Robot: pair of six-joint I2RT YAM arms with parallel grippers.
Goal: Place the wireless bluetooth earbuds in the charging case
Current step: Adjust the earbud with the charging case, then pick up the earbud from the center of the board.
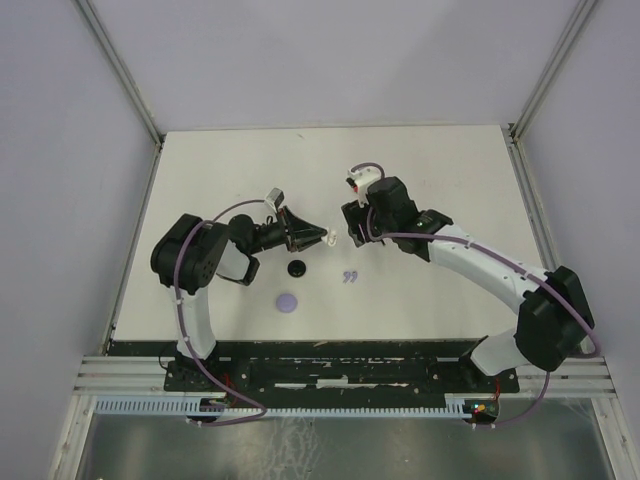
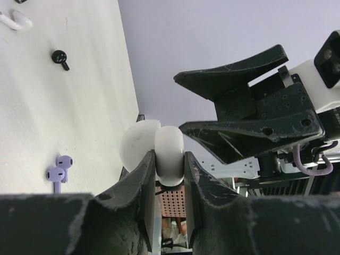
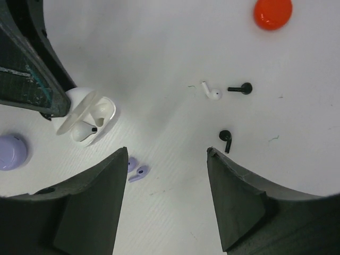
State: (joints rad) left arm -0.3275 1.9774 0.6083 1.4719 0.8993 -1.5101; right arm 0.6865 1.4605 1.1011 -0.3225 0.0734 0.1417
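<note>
Two lavender earbuds point(image 3: 135, 170) lie just beside each other at lower centre of the right wrist view, on the table point(image 3: 159, 53). The right gripper point(image 3: 167, 153) hangs above them, fingers wide apart. We note the left gripper point(image 2: 169, 159) clamped on the open white charging case point(image 2: 169, 139), with one seated earbud point(image 3: 84, 130) inside. A loose white earbud point(image 3: 211, 91) and a black earbud point(image 3: 240, 88) sit side by side, right of centre.
</note>
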